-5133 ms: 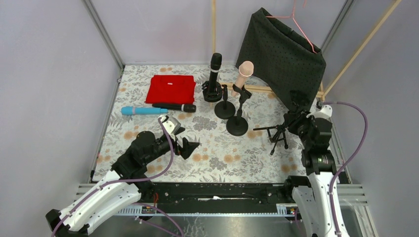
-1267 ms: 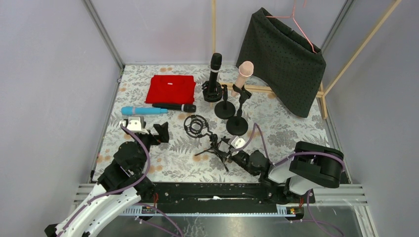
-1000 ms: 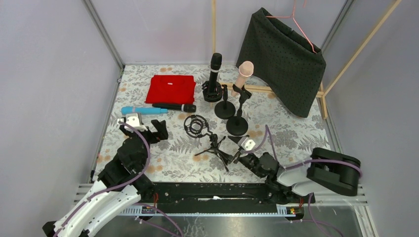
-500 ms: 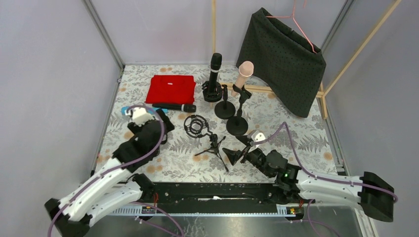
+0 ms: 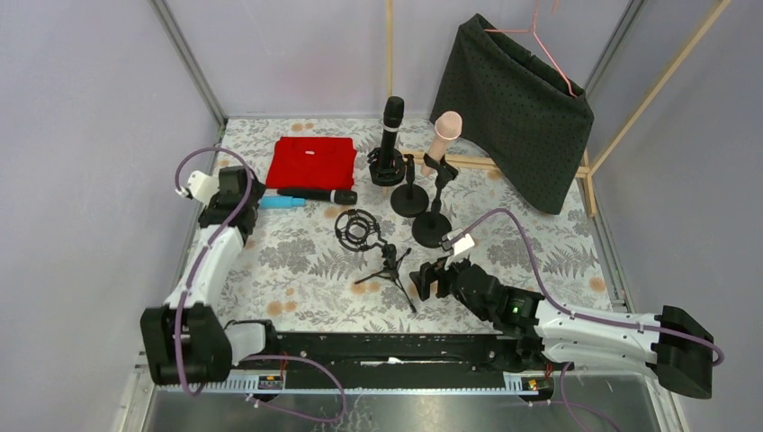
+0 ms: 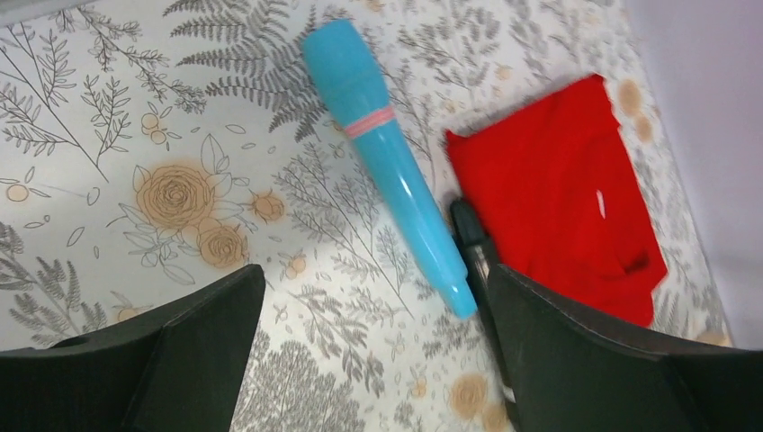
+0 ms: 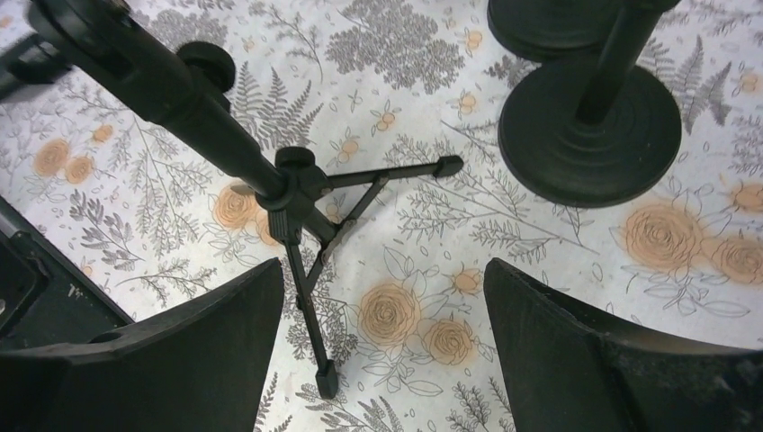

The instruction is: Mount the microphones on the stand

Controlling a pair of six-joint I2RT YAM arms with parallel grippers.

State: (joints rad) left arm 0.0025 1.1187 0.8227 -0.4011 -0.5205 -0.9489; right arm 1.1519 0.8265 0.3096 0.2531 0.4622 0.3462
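Progress view, mounting about half done. Seated at the far side of the table are the upright black mic, in a cradle at 12 o'clock from the table's middle, and the pink mic, slanted in a clip at 1 o'clock.

Lying loose at 10 o'clock are the blue mic and the loose black mic, the latter just beside the near edge of the red cloth.

Left tool hangs above the blue mic, jaws wide and empty. The mic's tail lies between the fingers, slantwise and closer to one of them, so the tool probably needs turning and centring before it closes.

Tripod stands near the middle. Its ring is vacant and leans toward 10 o'clock, presumably to receive the next mic.

Right tool hovers at 4 o'clock of the tripod, jaws wide and holding nothing. It is likely placed there to steady the tripod during insertion.
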